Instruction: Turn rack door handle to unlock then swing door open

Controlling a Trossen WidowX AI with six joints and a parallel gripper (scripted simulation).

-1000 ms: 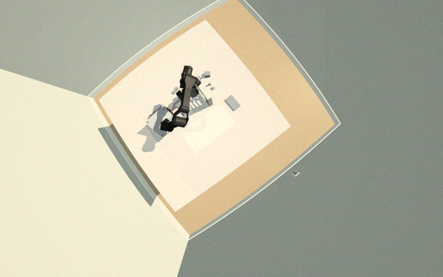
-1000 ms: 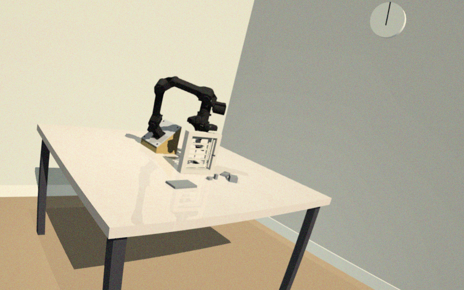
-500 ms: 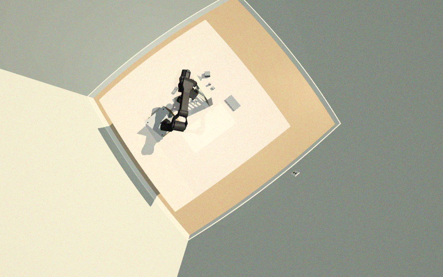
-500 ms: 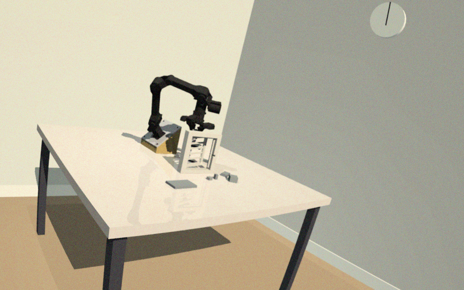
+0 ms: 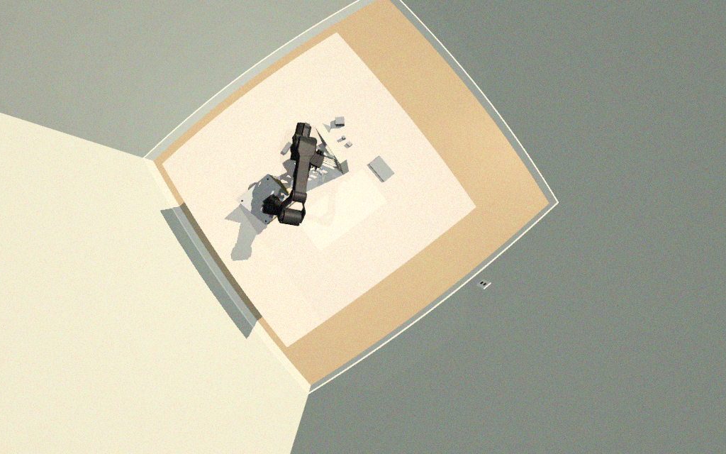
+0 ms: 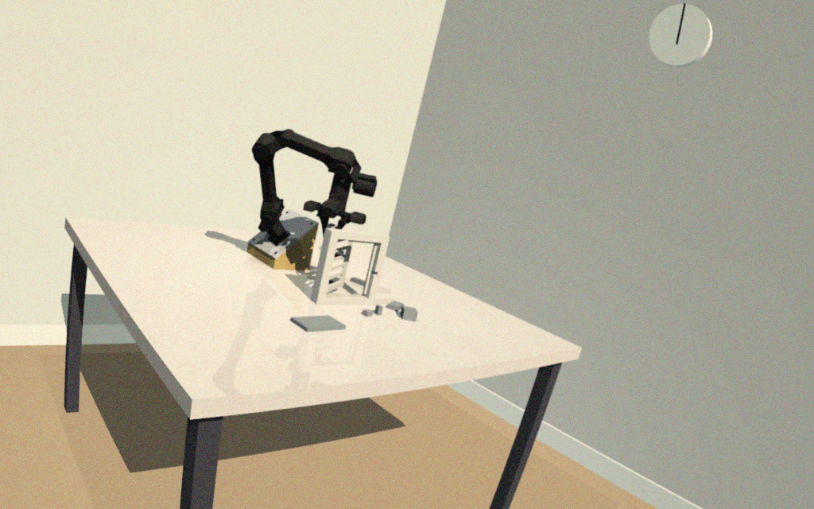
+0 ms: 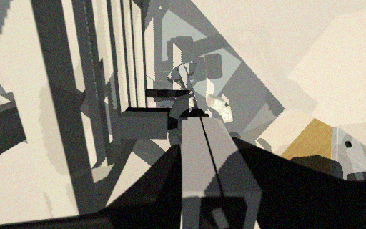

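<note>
The white rack frame (image 6: 323,268) stands upright on the table (image 6: 164,303). Its slatted door (image 6: 336,268) (image 7: 119,46) is swung part-way out of the frame toward the arm's side; the exact angle is hard to tell. My gripper (image 7: 204,147) (image 6: 324,222) points down at the door's free side, behind the frame in the exterior view. It is shut on the handle, whose upright part is mostly hidden under the fingers. A grey block-shaped mount (image 7: 141,124) reaches from the slats toward the fingers. How far the handle is turned cannot be seen.
A grey flat slab (image 5: 381,168) (image 6: 317,324) lies on the table in front of the frame. Small grey blocks (image 5: 339,120) (image 6: 408,312) lie near the frame's far end. Another small block (image 5: 286,148) lies beside the arm. The arm's wedge base (image 6: 296,254) (image 7: 309,139) stands close behind the door.
</note>
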